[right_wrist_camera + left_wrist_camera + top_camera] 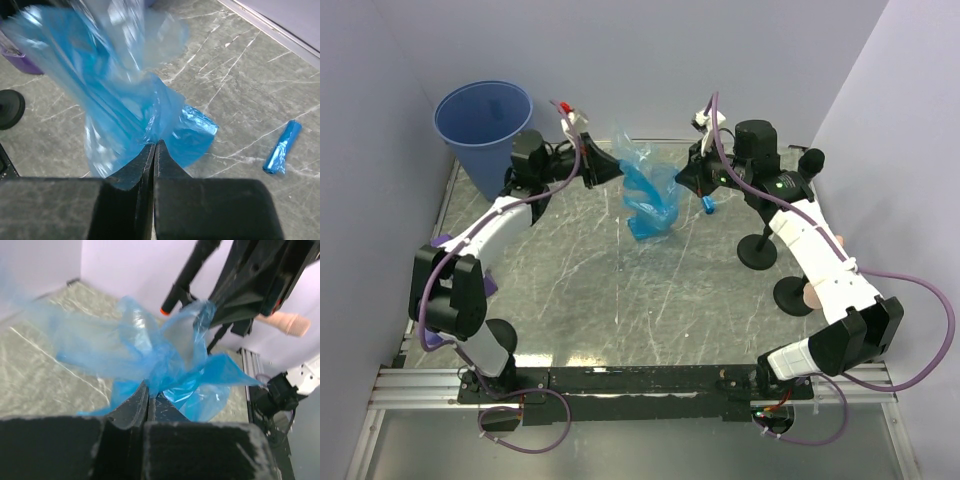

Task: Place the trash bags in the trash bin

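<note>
Two arms pinch one blue trash bag point(650, 195) point(165, 360) point(120, 100) over the table's point(570, 300) far middle.
The left gripper point(605, 168) point(150, 400) and right gripper point(685, 180) point(154, 145) clamp tight on its crumpled, translucent film (brighter than the trash bin point(483, 120), far left).

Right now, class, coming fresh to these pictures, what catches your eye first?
The crumpled, see-through blue trash bag, pinched between the left gripper and right gripper near the middle of the table. Then the blue trash bin in the far left corner, and a small rolled blue bag lying on the table by the right gripper.
</note>
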Controlling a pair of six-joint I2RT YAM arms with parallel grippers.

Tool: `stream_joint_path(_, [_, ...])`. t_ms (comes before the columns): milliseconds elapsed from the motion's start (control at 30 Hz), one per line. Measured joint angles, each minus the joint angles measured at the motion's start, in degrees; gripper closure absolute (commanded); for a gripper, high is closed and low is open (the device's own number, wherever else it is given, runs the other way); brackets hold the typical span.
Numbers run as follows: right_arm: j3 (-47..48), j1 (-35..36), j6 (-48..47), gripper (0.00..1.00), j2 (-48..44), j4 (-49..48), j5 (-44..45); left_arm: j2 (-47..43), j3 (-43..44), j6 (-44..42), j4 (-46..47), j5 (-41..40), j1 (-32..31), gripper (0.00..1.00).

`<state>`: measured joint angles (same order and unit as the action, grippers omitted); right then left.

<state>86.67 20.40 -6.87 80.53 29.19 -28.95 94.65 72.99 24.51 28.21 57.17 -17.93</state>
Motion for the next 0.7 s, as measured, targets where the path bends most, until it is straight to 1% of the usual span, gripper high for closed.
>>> stream_joint_path(133, [-1.2,-0.3,-0.4,1.00,-0.5,0.1,1.2,0.0,-0.1,3.2,2.5,0.4,1.9,0.99])
stream_joint_path(167, [-1.7,-0.4,-0.6,0.94,-0.7,0.2,1.6,-0.2,-0.3,3.6,2.5,0.5,2.0,0.99])
stream_joint_path(200, [-2.3,-0.5,-1.2,0.84,-0.9,0.5,2.0,-0.4,-0.6,3.8,2.5,0.6,2.0,0.99])
stream_joint_path(233, [-3.0,-0.6,-1.8,0.70,-1.2,1.0,2.3,-0.6,-0.8,3.9,2.4,0.9,2.0,0.99])
stream_joint_path(300, [-3.8,-0.6,-3.1,0.47,-1.4,2.3,2.5,-1.1,-1.4,4.0,2.4,1.5,1.9,0.99])
stream_joint_path(333, [-3.9,-0.7,-3.6,0.41,-1.4,2.6,2.5,-1.4,-1.5,4.0,2.1,1.7,1.9,0.99])
stream_joint_path(400, [-3.8,-0.7,-5.2,0.36,-1.4,2.8,1.8,-1.9,-1.6,3.6,1.0,2.1,1.9,0.99])
stream_joint_path(500, [-2.0,-0.6,-7.3,0.31,-0.9,3.6,-0.3,-2.8,-1.6,2.1,-1.2,2.8,1.9,0.99])
stream_joint_path(700, [7.6,1.9,-12.4,0.28,3.8,5.8,-3.8,-3.3,-1.5,-1.1,-5.2,3.4,1.8,0.99])
